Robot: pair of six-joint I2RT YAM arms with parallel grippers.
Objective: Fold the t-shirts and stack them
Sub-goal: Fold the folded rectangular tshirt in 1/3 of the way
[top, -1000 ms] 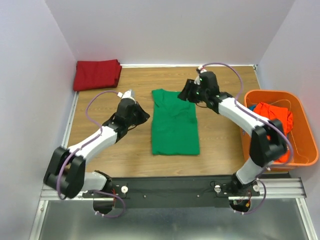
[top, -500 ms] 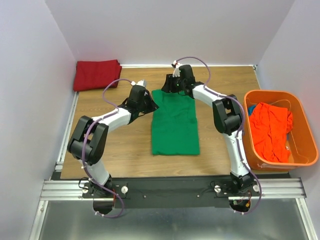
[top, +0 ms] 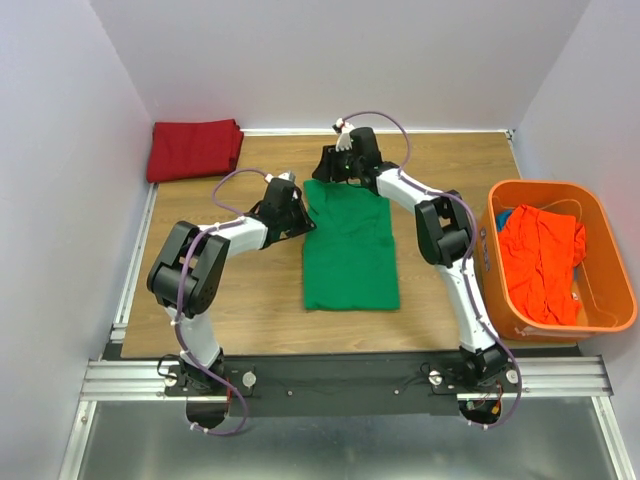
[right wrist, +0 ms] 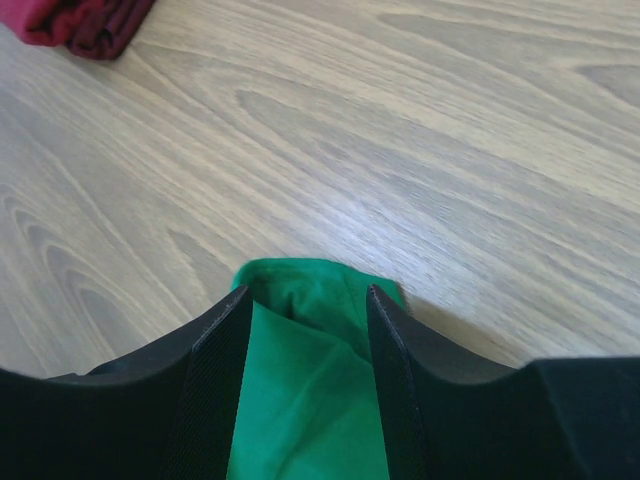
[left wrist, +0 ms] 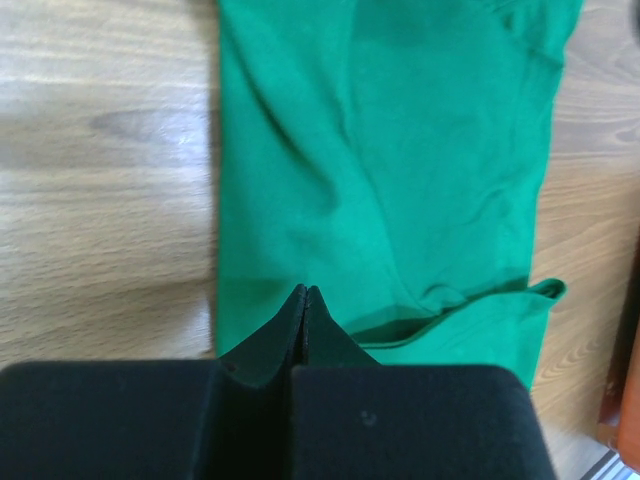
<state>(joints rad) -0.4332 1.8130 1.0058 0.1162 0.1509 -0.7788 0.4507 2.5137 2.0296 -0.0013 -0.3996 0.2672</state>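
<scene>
A bright green t-shirt (top: 350,250), folded to a long strip, lies mid-table. My left gripper (top: 298,215) is shut, with its tips (left wrist: 303,291) on the cloth (left wrist: 400,150) just inside the shirt's left edge near the far end. No cloth shows between the jaws. My right gripper (top: 327,172) is open at the shirt's far left corner, and the green corner (right wrist: 300,400) lies between its fingers (right wrist: 308,292). A folded dark red t-shirt (top: 195,148) lies at the back left. An orange-red t-shirt (top: 540,255) lies crumpled in the basket.
A rigid orange plastic basket (top: 560,188) stands at the right edge of the table, with a bit of blue cloth (top: 508,215) in it. White walls close in the back and both sides. The dark red shirt's edge shows in the right wrist view (right wrist: 80,25).
My right gripper has swung left from the shirt's far right corner to its far left corner. My left gripper has moved right and farther back onto the shirt's left edge.
</scene>
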